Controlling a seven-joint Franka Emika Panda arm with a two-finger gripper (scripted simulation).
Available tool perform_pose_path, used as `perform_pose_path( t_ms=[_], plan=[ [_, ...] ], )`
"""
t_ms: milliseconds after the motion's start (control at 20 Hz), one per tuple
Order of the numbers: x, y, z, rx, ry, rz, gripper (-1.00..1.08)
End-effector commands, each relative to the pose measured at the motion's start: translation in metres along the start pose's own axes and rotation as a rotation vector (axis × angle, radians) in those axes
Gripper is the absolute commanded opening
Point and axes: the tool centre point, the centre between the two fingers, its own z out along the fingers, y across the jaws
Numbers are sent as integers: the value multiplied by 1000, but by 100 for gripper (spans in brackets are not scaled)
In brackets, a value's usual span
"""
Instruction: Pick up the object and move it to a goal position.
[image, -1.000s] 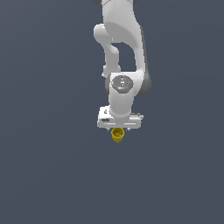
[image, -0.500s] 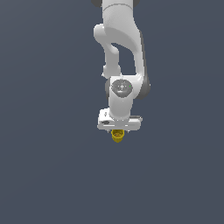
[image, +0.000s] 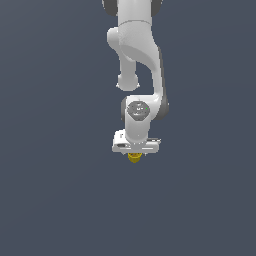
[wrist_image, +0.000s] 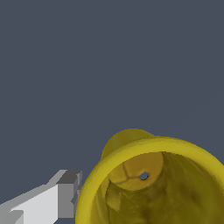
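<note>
The object, a small yellow cup (image: 134, 159), pokes out just below the white hand of my gripper (image: 134, 156) in the exterior view. Most of the cup is hidden by the hand. In the wrist view the cup (wrist_image: 131, 153) fills the lower part of the picture, and I look into its hollow top with the rim very close. One white and grey finger (wrist_image: 57, 199) stands right beside the cup's rim. The other finger is out of the picture. The gripper is open around the cup.
A plain dark grey surface (image: 50, 200) lies all around. The white arm (image: 137, 45) reaches in from the top of the exterior view. No other objects show.
The hand has shifted lower in the exterior view. Less of the cup shows below the hand than before.
</note>
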Motion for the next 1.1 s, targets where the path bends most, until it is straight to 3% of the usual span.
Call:
perform_pose_path(
  t_ms=[0,650,1050],
  plan=[
    [1,0,1,0,2,0,-100],
    [1,2,-3,0,2,0,-100],
    [-1,32,-35,0,2,0,-100]
  ],
)
